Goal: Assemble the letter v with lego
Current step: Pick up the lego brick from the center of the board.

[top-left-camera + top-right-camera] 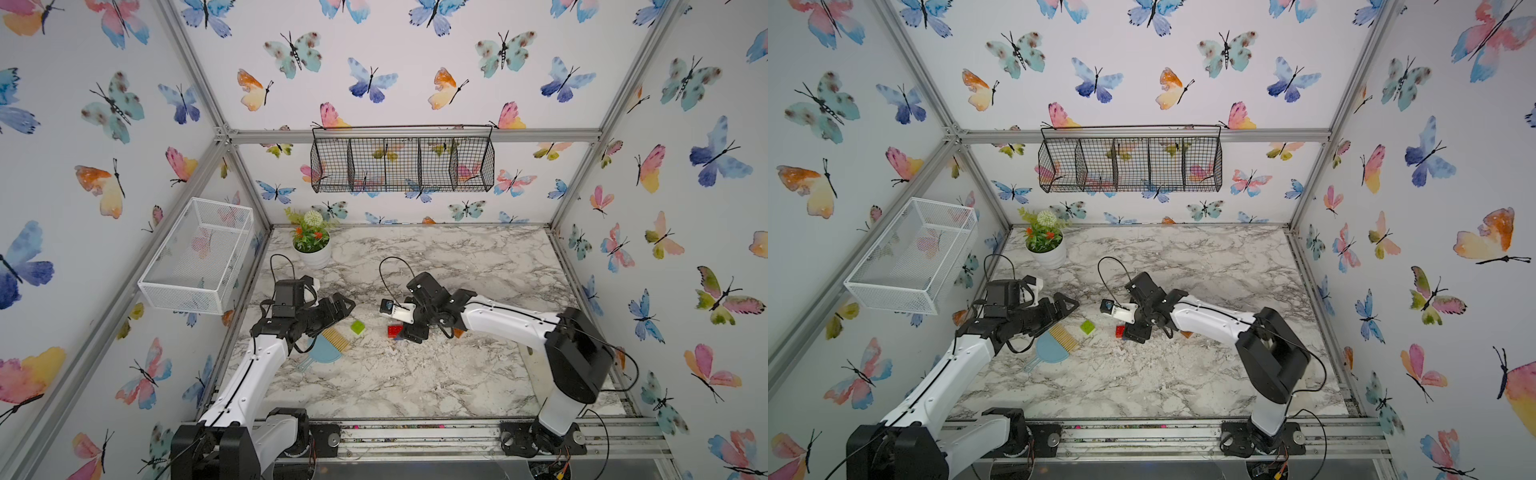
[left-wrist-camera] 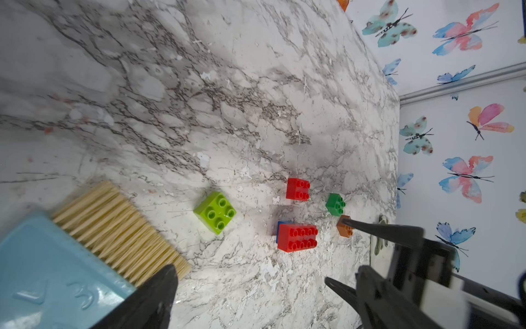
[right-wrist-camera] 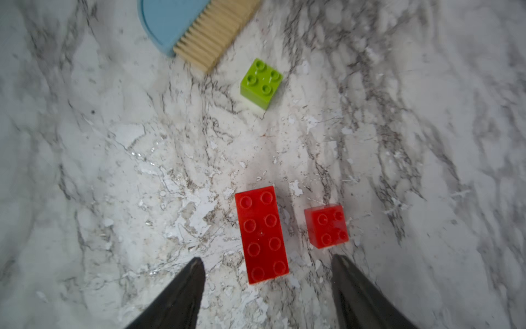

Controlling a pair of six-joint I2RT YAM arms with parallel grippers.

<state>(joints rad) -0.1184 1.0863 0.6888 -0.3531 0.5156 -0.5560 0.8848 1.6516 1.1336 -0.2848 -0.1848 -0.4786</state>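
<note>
Marble table (image 1: 415, 374) holds the lego (image 1: 1120, 331) near its middle in both top views: lime brick (image 1: 357, 327) just right of the hand brush (image 1: 326, 351), right gripper (image 1: 409, 333) over the long red brick (image 1: 395, 331), left gripper (image 1: 343, 302) spread open near the brush. Left wrist: the long red brick sits on a blue brick (image 2: 279, 230); a red square brick (image 2: 298, 189), green brick (image 2: 336, 203) and orange brick (image 2: 343, 231) lie apart beside it. Right wrist: its fingers (image 3: 185, 284) stand apart, flanking the long red brick.

A lime brick (image 1: 357, 327) lies near the brush (image 1: 328, 351).
</note>
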